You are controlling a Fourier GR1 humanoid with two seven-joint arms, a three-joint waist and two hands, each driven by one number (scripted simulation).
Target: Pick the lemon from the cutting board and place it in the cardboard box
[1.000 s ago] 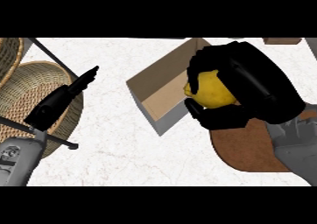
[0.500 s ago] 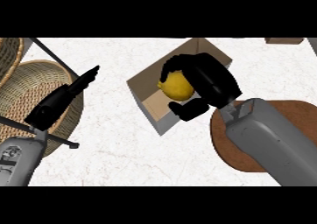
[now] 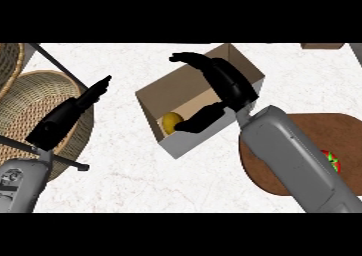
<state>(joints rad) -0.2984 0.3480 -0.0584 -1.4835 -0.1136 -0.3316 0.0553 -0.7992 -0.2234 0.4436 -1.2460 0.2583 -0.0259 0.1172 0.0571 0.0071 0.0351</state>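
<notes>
1 lemon (image 3: 170, 121) sits inside the 1 cardboard box (image 3: 185, 143), low near its front wall. My right hand (image 3: 227, 85) hangs over the box w/ fingers spread, holding nothing; thumb just beside the lemon. 1 brown cutting board (image 3: 333, 131) lies to the right, under my forearm. My left hand (image 3: 69, 113) rests w/ fingers straight over 1 of 2 wicker baskets (image 3: 23, 102).

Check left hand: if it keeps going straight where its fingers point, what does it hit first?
Nothing close. The left hand points up and right over bare counter; that line seems to pass left of the cardboard box, though height is unclear.
</notes>
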